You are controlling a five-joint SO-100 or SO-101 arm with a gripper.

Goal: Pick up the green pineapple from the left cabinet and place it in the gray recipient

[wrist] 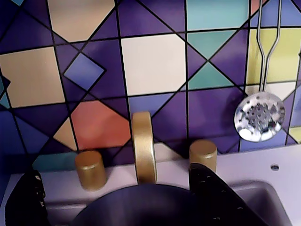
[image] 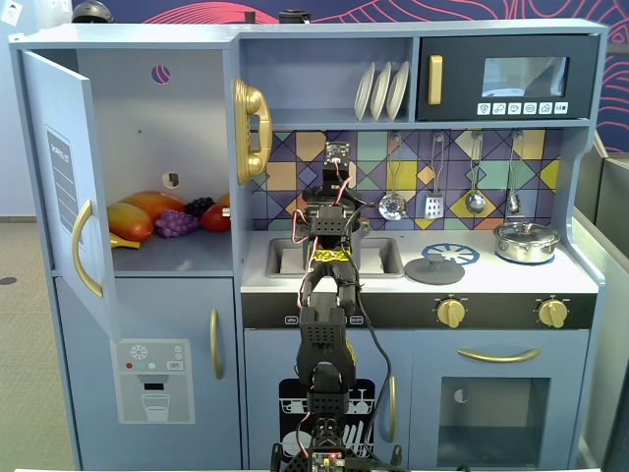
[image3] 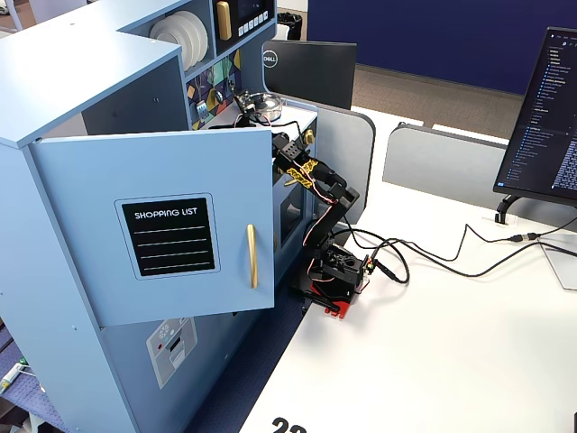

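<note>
The left cabinet (image: 147, 128) stands open, its door (image: 59, 177) swung out to the left. On its shelf lie orange-yellow fruits (image: 138, 214), purple grapes (image: 177, 223) and a red fruit (image: 216, 216). No green pineapple shows in any view. My gripper (wrist: 117, 197) hangs over the sink (image: 285, 258) and faces the gold faucet (wrist: 144, 146) and the tiled backsplash. Its black fingers (wrist: 214, 193) stand wide apart with nothing gripped. A dark rounded shape (wrist: 155, 207) lies below them at the frame's bottom edge; I cannot tell whether it is the gray recipient.
A flat gray disc (image: 434, 270) lies by the blue burner (image: 450, 254). A shiny silver lidded pot (image: 526, 241) stands at the right. Utensils hang on the backsplash, among them a skimmer (wrist: 259, 117). Two gold tap knobs (wrist: 90, 169) flank the faucet. The arm's base (image3: 341, 271) sits on a white desk.
</note>
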